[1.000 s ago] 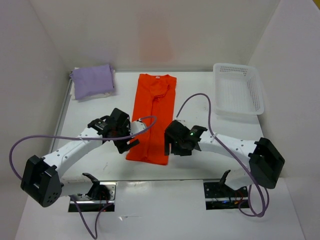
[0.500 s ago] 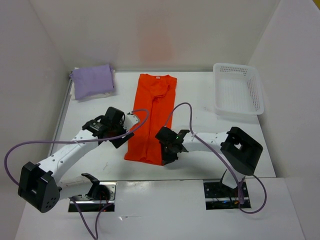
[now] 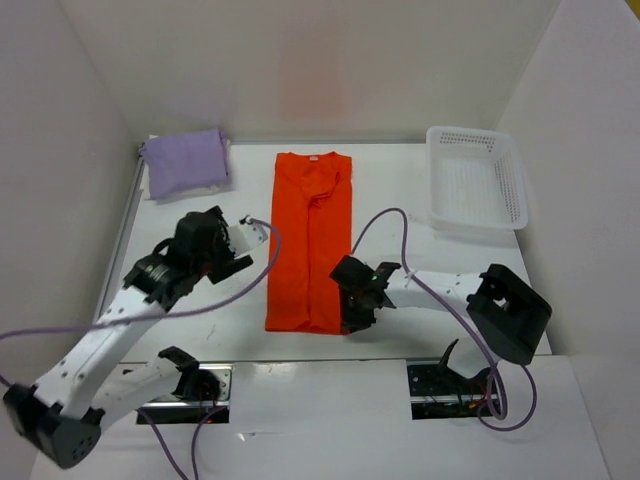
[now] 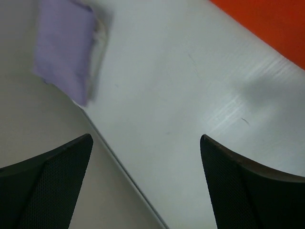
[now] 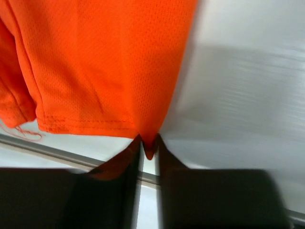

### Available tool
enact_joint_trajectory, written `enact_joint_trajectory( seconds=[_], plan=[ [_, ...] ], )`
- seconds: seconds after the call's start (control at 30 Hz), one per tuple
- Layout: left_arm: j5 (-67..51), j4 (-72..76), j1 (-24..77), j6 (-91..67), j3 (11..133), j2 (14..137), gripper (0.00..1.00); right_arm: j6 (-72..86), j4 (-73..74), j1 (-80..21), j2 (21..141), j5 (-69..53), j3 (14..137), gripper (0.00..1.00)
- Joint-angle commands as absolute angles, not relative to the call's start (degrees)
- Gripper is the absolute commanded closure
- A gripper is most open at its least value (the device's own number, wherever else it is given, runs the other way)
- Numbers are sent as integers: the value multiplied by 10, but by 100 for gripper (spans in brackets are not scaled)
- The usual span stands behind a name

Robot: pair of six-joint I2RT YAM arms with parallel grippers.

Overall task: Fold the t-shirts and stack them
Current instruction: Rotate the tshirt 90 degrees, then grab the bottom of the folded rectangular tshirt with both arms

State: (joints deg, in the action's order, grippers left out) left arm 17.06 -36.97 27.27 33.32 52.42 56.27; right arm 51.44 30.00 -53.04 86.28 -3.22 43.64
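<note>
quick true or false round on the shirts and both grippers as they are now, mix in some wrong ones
1. The right gripper pinches a near corner of the orange shirt. True.
2. The lavender shirt lies folded at the far left of the table. True.
3. The left gripper holds the lavender shirt. False: it is open over bare table, holding nothing.
4. The orange shirt lies in the basket. False: it lies on the table; the basket stands apart, far right.
</note>
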Motion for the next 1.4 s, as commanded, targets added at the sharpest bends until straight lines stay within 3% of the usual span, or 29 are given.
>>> enact_joint_trajectory(
  seconds=[0.0, 0.07, 0.17, 0.33, 0.53, 0.77, 1.03, 1.37],
  plan=[
    [90, -338, 293, 473, 558, 457, 0, 508, 326, -525, 823, -14, 436, 59],
    [-25, -382, 301, 541, 557, 420, 0, 497, 316, -525, 807, -22, 436, 28],
    [-172, -411, 301, 676, 510, 362, 2, 497, 316, -525, 769, -22, 441, 22],
    [-293, -411, 306, 906, 357, 285, 5, 503, 316, -519, 748, -28, 436, 22],
    [-323, -487, 330, 1019, 374, 448, 9, 515, 310, -512, 748, -23, 436, 22],
    [-277, -486, 445, 1051, 381, 599, 20, 494, 291, -495, 792, -54, 431, 22],
    [-235, -419, 452, 1040, 352, 680, 32, 468, 291, -490, 838, -66, 441, 22],
    [-195, -339, 431, 992, 332, 715, 38, 462, 291, -484, 849, -83, 446, 22]
  ],
)
